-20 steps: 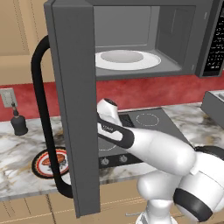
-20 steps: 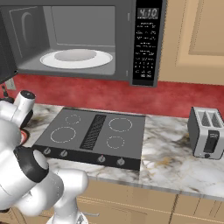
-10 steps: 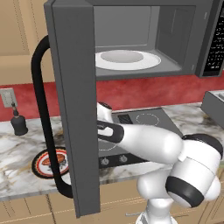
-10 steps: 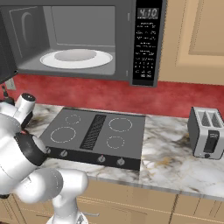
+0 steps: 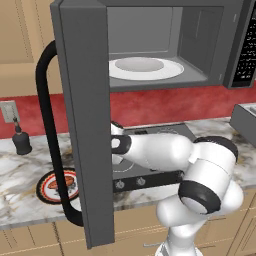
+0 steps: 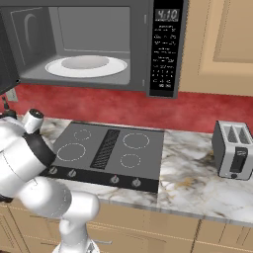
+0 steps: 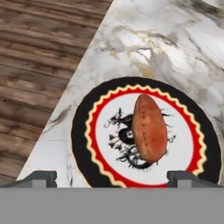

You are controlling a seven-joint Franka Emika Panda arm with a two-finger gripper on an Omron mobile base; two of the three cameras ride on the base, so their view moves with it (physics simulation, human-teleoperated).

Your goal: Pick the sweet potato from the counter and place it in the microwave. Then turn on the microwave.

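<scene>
Left base view, far left: outlet [image 5: 7,111] on red wall, small dark bottle [image 5: 21,141] standing on counter [image 5: 20,172] below it. Next right: round plate [image 5: 54,186] with black rim and red scalloped ring, partly hidden behind open microwave door [image 5: 85,120] and its black curved handle [image 5: 47,130]. Microwave [image 5: 200,45] open, white turntable [image 5: 145,68] bare inside, button panel [image 5: 247,50] at right edge. Arm [image 5: 165,152] reaching left behind door, over dark cooktop [image 5: 150,175]. Corner of toaster [image 5: 245,120] at far right. Right base view, left to right: arm at lower left, cooktop with four rings and row of knobs [image 6: 94,175], marble counter, silver toaster at right; above, microwave cavity with turntable, lit display on panel; tan cabinets [image 6: 222,44] beside. Hand view, left to right: wood floor [image 7: 39,61] beyond counter edge, then veined counter, then plate. Sweet potato [image 7: 149,129] lying on plate, long axis running up-down in view, roughly centred over black figure drawing, slightly right of plate middle. Gripper [image 7: 111,177] above plate, jaws spread wide apart, one dark fingertip [image 7: 41,177] at lower left off plate rim, other at lower right over rim, nothing between them, no contact with sweet potato.
</scene>
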